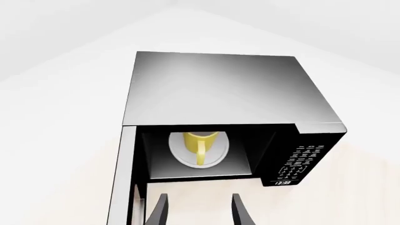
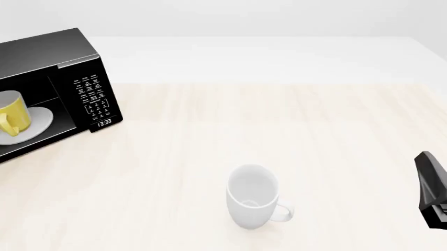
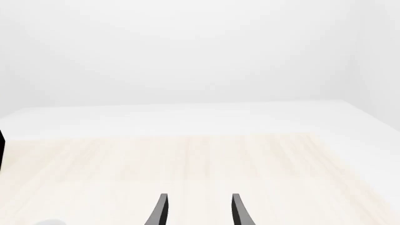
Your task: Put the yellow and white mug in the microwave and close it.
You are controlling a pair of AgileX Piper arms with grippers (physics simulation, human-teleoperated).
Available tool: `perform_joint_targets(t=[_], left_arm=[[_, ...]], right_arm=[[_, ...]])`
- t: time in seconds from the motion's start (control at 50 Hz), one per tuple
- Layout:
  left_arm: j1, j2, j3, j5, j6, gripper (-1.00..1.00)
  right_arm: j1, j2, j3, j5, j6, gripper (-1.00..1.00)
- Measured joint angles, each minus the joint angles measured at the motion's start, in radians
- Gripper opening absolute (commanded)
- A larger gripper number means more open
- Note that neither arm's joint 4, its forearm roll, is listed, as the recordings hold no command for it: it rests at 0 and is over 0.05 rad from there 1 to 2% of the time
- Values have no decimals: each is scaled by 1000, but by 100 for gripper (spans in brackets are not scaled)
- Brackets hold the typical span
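Note:
The black microwave [image 1: 218, 89] stands with its door [image 1: 122, 178] swung open, seen edge-on. The yellow and white mug [image 1: 200, 145] stands upright inside on the white round plate [image 1: 180, 152], handle toward the opening. My left gripper [image 1: 198, 211] is open and empty, just outside the opening and apart from the mug. In the front view the microwave [image 2: 49, 49] is at the far left with the mug [image 2: 12, 117] inside. My right gripper [image 3: 197, 211] is open and empty over bare table; that arm [image 2: 433, 188] shows at the front view's right edge.
A larger all-white mug [image 2: 253, 196] stands upright on the wooden table [image 2: 279, 120] near the front middle, handle to the right. The microwave keypad and clock [image 2: 94, 99] face forward on its right side.

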Motion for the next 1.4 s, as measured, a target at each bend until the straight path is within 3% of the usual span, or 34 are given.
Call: perform_joint_targets(t=[1.4], left_arm=[[246, -177, -197, 302, -63, 100]], right_arm=[[0, 0, 0, 0, 0, 100]])
